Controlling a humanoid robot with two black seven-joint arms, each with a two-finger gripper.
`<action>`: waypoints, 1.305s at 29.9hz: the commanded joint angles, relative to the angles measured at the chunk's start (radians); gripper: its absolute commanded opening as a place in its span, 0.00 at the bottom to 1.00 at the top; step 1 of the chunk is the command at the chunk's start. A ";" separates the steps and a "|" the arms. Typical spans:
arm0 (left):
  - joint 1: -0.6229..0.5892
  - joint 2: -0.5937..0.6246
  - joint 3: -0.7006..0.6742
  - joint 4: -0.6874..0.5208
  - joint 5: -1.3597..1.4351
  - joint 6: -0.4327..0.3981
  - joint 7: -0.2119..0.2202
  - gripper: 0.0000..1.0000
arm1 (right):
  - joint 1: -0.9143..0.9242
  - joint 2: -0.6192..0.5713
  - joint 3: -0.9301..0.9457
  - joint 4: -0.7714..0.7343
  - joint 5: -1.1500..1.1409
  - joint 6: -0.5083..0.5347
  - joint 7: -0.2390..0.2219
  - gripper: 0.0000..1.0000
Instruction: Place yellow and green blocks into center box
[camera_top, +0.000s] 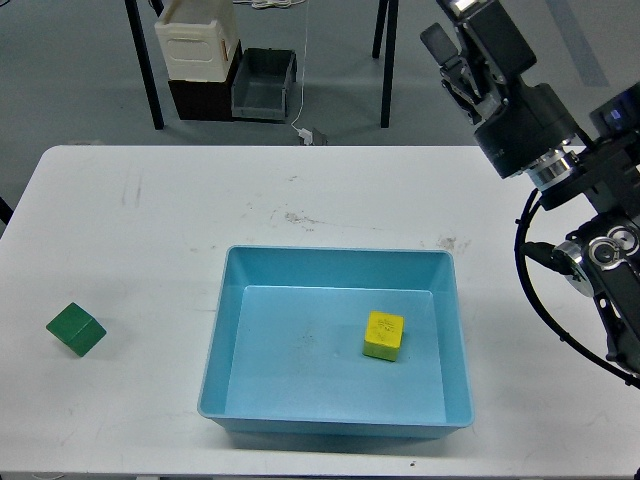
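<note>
A yellow block (383, 334) lies inside the light blue box (222, 330) at the table's center, right of the box's middle. A green block (76, 329) sits on the white table at the far left, well apart from the box. My right gripper (462, 35) is raised high at the upper right, beyond the table's back edge, partly cut off by the top of the view. Its fingers look apart and hold nothing. My left gripper is out of view.
The white table (150, 230) has faint smudges near its middle back. Behind it on the floor stand a white and dark crate stack (198, 55), a grey bin (264, 85) and black legs (146, 70). My right arm (590, 230) hangs over the table's right side.
</note>
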 joint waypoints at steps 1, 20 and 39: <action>-0.022 0.093 0.018 -0.002 0.119 -0.082 -0.001 1.00 | -0.135 0.018 0.091 0.054 0.065 -0.005 -0.006 0.97; -0.303 0.495 0.607 -0.122 0.700 -0.179 -0.001 0.99 | -0.491 0.039 0.336 0.085 0.364 0.002 -0.019 0.97; -0.393 0.464 0.927 -0.036 1.022 -0.179 -0.001 1.00 | -0.537 0.039 0.358 0.085 0.364 -0.005 -0.012 0.97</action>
